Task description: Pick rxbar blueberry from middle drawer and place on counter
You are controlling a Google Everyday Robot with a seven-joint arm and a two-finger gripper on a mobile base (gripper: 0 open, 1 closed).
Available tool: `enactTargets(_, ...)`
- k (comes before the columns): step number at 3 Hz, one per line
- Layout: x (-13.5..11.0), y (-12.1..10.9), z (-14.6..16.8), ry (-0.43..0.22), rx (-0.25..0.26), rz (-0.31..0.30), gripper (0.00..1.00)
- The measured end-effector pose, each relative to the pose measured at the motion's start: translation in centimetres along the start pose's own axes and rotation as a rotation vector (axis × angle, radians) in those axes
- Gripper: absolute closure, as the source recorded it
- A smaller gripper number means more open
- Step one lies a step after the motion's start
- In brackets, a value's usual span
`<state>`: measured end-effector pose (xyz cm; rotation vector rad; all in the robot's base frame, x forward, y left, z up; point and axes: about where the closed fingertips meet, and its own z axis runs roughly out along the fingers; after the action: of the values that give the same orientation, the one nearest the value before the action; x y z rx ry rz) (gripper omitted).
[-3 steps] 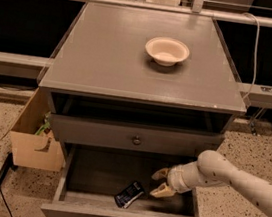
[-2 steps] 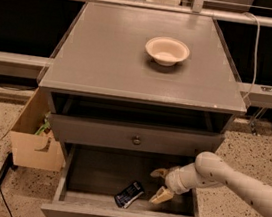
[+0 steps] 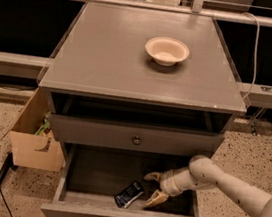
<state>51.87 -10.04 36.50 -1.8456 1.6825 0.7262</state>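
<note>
The rxbar blueberry point(image 3: 129, 194), a dark blue-black wrapper, lies flat on the floor of the open middle drawer point(image 3: 91, 175), near its front middle. My gripper point(image 3: 154, 188) is inside the drawer just right of the bar, open, with one finger point(image 3: 152, 176) behind and one point(image 3: 156, 199) in front. It holds nothing and does not touch the bar. The white arm reaches in from the lower right. The counter point(image 3: 108, 51) is the grey cabinet top above.
A white bowl point(image 3: 167, 50) stands on the counter at the back right. The upper drawer with a round knob point(image 3: 136, 140) is shut above the open one. An open cardboard box point(image 3: 33, 136) stands on the floor to the left. Cables lie at the far left.
My gripper has moved slightly left and down inside the drawer, closer to the bar. The bar has not moved.
</note>
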Motion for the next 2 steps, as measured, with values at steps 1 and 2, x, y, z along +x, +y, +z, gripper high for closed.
enactTargets(1, -0.28, 0.04, 1.31, -0.019, -0.025, -0.019, 0.32)
enactTargets(2, -0.97, 0.29, 1.69, -0.024, -0.021, -0.036, 0.32)
